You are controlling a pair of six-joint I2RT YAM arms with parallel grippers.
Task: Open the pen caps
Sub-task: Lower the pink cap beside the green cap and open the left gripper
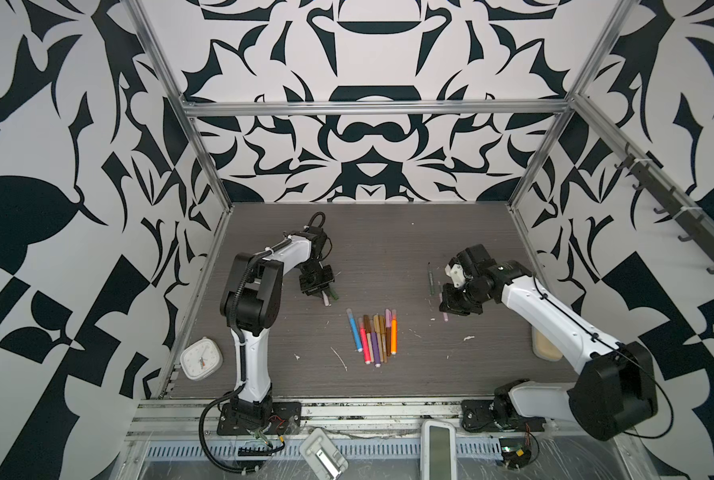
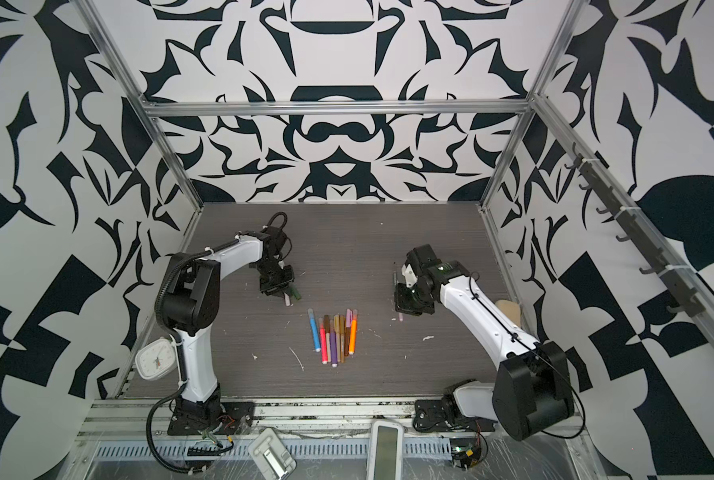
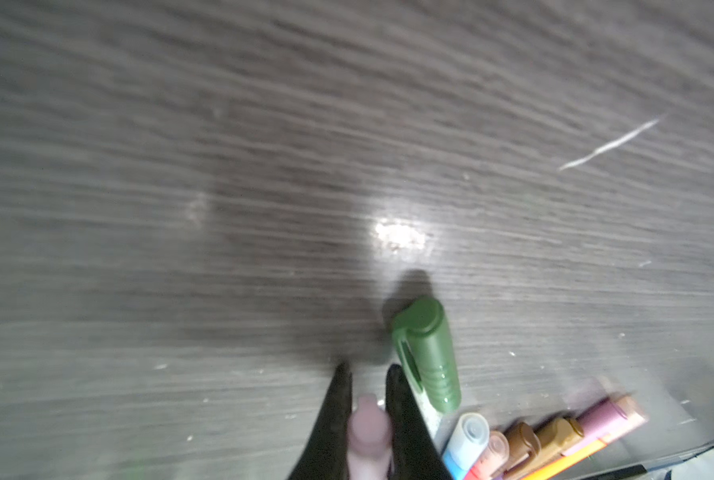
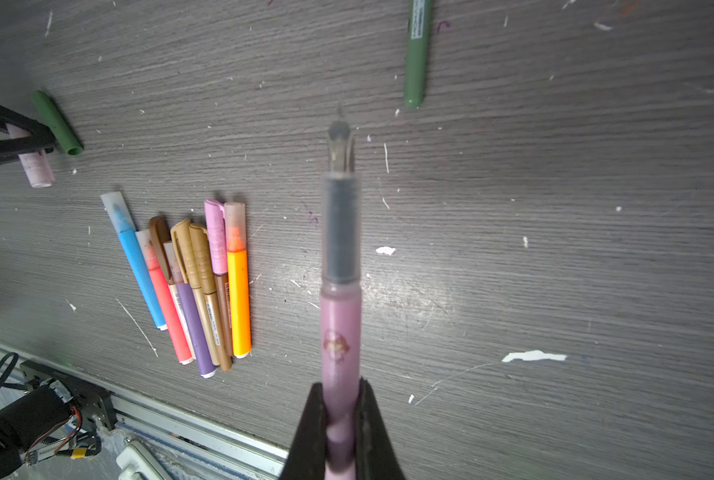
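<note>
My left gripper [image 3: 367,370] is shut on a light pink pen cap [image 3: 369,432], low over the table at the left in both top views [image 1: 324,297] [image 2: 286,297]. A dark green cap [image 3: 428,353] lies loose right beside its fingers. My right gripper [image 4: 340,384] is shut on the light pink pen [image 4: 340,324], which is uncapped with its nib bare. It hovers at the right [image 1: 450,301]. An uncapped dark green pen [image 4: 416,54] [image 1: 431,280] lies just beyond it. Several capped pens [image 1: 374,336] [image 4: 193,282] lie side by side in the middle.
A white clock [image 1: 201,358] sits at the table's front left corner. A beige object [image 1: 546,347] lies by the right edge under the right arm. Two white devices [image 1: 438,449] [image 1: 322,455] rest on the front rail. White flecks dot the tabletop.
</note>
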